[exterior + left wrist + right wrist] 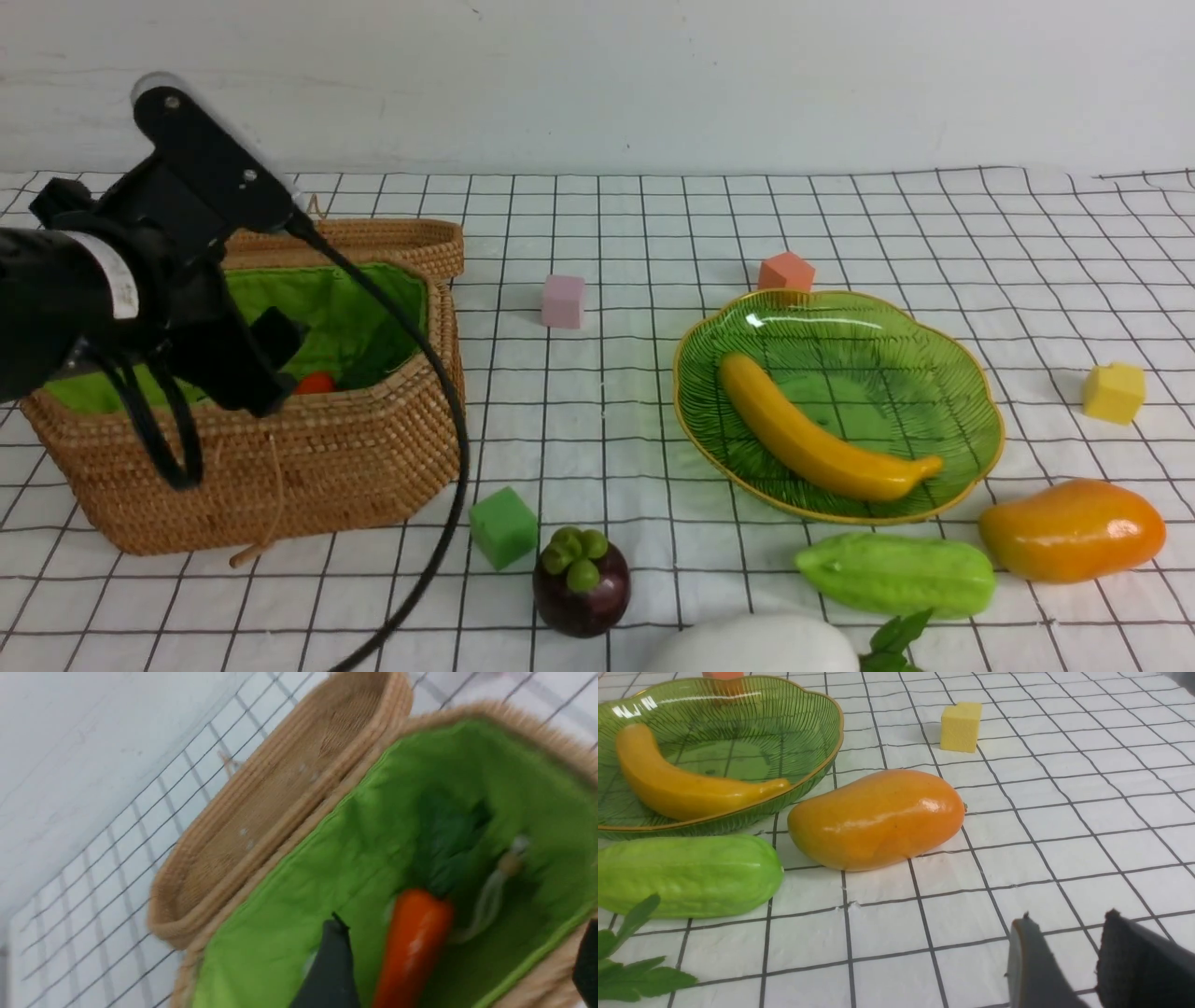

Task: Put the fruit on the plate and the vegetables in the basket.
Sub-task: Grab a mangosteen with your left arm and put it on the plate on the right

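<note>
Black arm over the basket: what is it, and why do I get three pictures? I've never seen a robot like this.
That is the left arm, one of the robot's two. The front view looks forward from between them. The other two pictures come from a small camera on each wrist.

The left gripper hangs open over the basket. A carrot lies inside on the green lining, apparently let go. The right gripper, jaws slightly apart, holds nothing.

On the checked cloth sits a green plate with a banana in it. Around it lie a mango, a gourd, a mangosteen and a white radish. There are also a pink cube, an orange cube, a yellow cube and a green cube.
</note>
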Tool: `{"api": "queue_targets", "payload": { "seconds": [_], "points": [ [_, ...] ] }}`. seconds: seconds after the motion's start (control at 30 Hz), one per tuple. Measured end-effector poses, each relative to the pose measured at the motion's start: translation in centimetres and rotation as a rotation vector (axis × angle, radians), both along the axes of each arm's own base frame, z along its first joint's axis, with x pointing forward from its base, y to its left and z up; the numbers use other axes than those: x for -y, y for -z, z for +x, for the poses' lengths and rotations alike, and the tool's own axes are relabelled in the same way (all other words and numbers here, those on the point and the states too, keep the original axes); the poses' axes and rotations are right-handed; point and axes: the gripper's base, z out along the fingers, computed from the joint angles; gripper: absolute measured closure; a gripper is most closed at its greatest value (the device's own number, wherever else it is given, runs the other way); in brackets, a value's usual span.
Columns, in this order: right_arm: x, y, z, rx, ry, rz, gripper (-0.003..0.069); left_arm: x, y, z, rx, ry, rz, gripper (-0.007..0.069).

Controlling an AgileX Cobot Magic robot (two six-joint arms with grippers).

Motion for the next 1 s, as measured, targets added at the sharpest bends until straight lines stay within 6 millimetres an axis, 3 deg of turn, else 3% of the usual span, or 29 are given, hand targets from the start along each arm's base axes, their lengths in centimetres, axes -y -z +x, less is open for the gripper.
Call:
{"api": "queue_targets", "payload": {
  "seconds": [0.13,0.2,0.33,0.4,0.57,0.8,1.0],
  "points": [
    [0.0,0.0,0.0,0.0,0.0,0.0,0.0416,3.7,-1.5,-2.5,-0.006,0.064,-0.281,0.0079],
    [0.0,0.0,0.0,0.0,0.0,0.0,0.0416,6.9,-1.7,-4.4,-0.152,0.091,-0.487,0.0104],
    [0.0,0.0,0.0,0.0,0.0,0.0,0.0416,10.5,0.1,-5.6,-0.45,0.058,-0.508,0.0113],
    [0.0,0.0,0.0,0.0,0.0,0.0,0.0416,12.0,1.4,-4.9,-0.588,-0.029,-0.503,0.0113],
    [0.0,0.0,0.0,0.0,0.0,0.0,0.0416,14.1,3.9,-2.5,-0.741,-0.16,-0.433,0.0089],
    [0.0,0.0,0.0,0.0,0.0,0.0,0.0416,16.8,7.3,1.0,-0.815,-0.223,-0.285,0.0006],
    [0.0,0.0,0.0,0.0,0.0,0.0,0.0416,17.9,9.7,2.4,-0.865,-0.257,-0.208,0.0002]
  ]
}}
